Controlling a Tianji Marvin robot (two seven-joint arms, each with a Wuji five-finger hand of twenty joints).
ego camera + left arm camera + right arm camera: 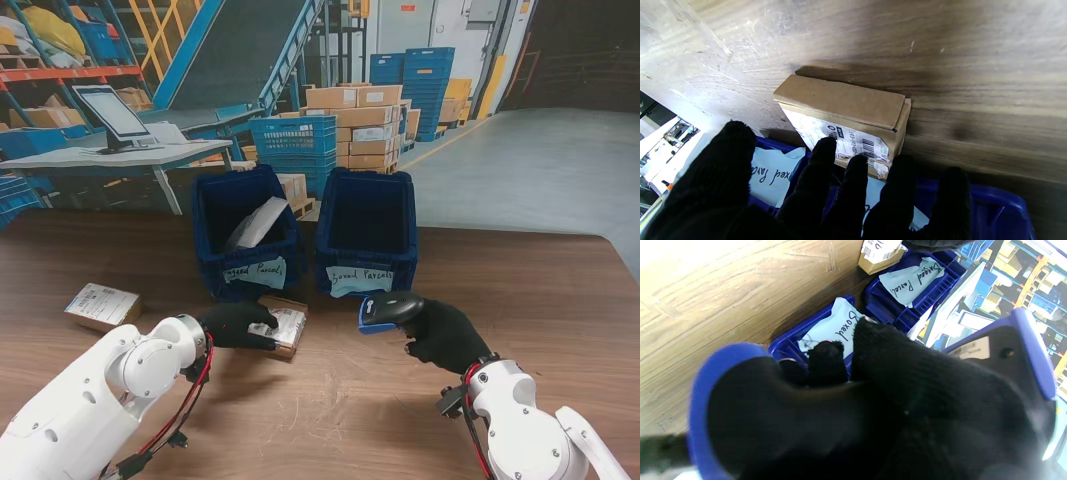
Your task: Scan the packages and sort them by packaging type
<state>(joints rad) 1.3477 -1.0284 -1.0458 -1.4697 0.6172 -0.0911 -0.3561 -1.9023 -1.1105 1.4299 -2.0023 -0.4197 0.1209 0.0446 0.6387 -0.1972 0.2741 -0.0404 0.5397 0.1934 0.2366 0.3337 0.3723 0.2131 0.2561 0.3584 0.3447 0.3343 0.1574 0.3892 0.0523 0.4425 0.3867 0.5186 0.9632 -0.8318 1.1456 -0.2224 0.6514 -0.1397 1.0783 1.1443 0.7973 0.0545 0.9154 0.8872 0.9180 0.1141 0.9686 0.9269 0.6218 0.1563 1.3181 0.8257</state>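
Observation:
A flat cardboard box (287, 326) (840, 103) with a white shipping label lies on the table in front of the bin labelled "Bagged Parcels" (245, 235). My black-gloved left hand (238, 325) (826, 193) reaches over the box's left end, fingers spread, fingertips (822, 150) at the label, not closed around it. My right hand (447, 337) (907, 390) is shut on a blue and black barcode scanner (389, 310) (1000, 350), held just in front of the "Boxed Parcels" bin (368, 230) with its head toward the box. A white bag (258, 222) lies in the bagged bin.
A second labelled cardboard box (102, 306) sits at the left of the wooden table (560, 300). The two blue bins stand side by side at the table's far middle. Beyond the table are a desk with a monitor (112, 115), crates and stacked cartons.

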